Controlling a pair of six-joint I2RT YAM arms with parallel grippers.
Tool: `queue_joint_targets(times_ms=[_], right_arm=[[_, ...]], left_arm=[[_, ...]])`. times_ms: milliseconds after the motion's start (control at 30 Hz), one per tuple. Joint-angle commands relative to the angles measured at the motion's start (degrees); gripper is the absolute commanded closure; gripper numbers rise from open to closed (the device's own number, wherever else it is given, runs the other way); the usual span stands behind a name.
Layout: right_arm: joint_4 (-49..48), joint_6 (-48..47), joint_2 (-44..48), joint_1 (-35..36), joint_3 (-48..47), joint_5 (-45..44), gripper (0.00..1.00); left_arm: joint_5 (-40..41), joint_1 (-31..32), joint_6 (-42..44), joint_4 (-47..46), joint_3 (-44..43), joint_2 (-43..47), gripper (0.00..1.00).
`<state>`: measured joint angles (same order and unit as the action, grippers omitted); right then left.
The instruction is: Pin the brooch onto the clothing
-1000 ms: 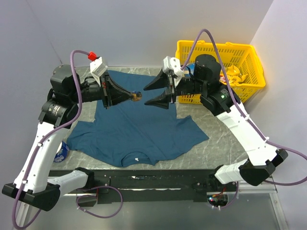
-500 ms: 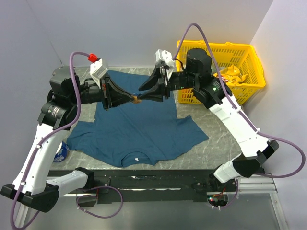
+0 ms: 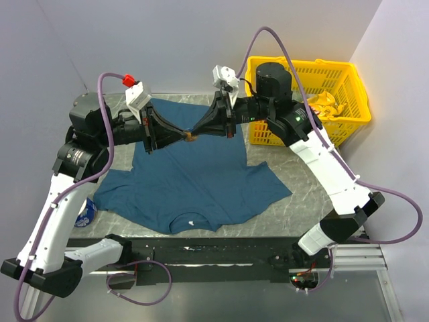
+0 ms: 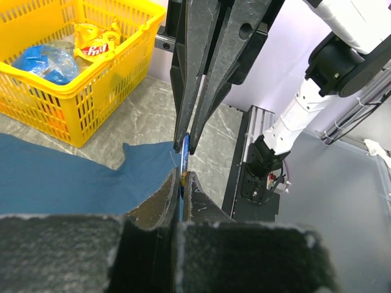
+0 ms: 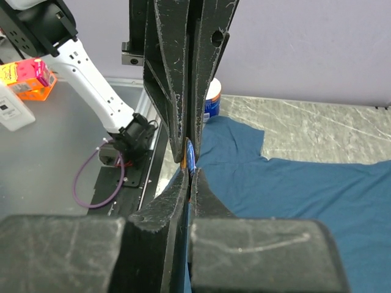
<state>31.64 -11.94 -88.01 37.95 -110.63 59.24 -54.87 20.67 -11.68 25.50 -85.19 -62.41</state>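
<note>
The brooch [image 3: 190, 137], a tiny orange-brown piece with a blue glint, hangs in the air above the clothing [image 3: 194, 181], a dark teal T-shirt spread flat on the table. My left gripper [image 3: 184, 135] is shut on the brooch from the left. My right gripper [image 3: 196, 132] is shut on it from the right, tip to tip with the left. In the left wrist view the brooch [image 4: 184, 177] shows between my fingertips, with the right gripper's fingers [image 4: 198, 91] coming down from above. In the right wrist view the brooch [image 5: 190, 155] sits between both pairs of tips over the clothing [image 5: 305, 189].
A yellow basket [image 3: 315, 87] with snack packets stands at the back right, just behind the right arm. A small blue-and-white container [image 3: 86, 213] lies at the table's left edge. The shirt's white neck label [image 3: 192, 223] is near the front edge.
My right gripper has swung left to the brooch and closed on it. The left gripper has held still, shut on the brooch throughout.
</note>
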Motion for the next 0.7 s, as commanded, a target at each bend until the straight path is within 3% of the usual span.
queue_joint_targets(times_ms=[0, 133, 233, 367, 667], right_arm=[[0.71, -0.63, -0.50, 0.72, -2.58, -1.83, 1.00], [-3.66, 2.87, 1.25, 0.63, 0.40, -7.71, 1.00], [-7.81, 7.53, 3.10, 0.19, 3.74, -11.85, 1.00], [-13.61, 11.85, 4.42, -0.42, 6.30, -15.03, 1.00], [-11.69, 22.14, 1.35, -0.43, 6.48, -21.71, 1.00]], left_arm=[[3.26, 0.69, 0.08, -1.68, -0.85, 0.89, 0.89], [9.60, 0.69, -0.45, -1.24, -2.00, 1.33, 0.39], [11.63, 0.60, -1.24, -1.50, -2.00, 1.42, 0.26], [12.68, 0.60, -2.73, -1.07, -1.83, -0.25, 0.22], [25.59, -1.06, -4.14, 0.43, -0.07, -0.52, 0.19]])
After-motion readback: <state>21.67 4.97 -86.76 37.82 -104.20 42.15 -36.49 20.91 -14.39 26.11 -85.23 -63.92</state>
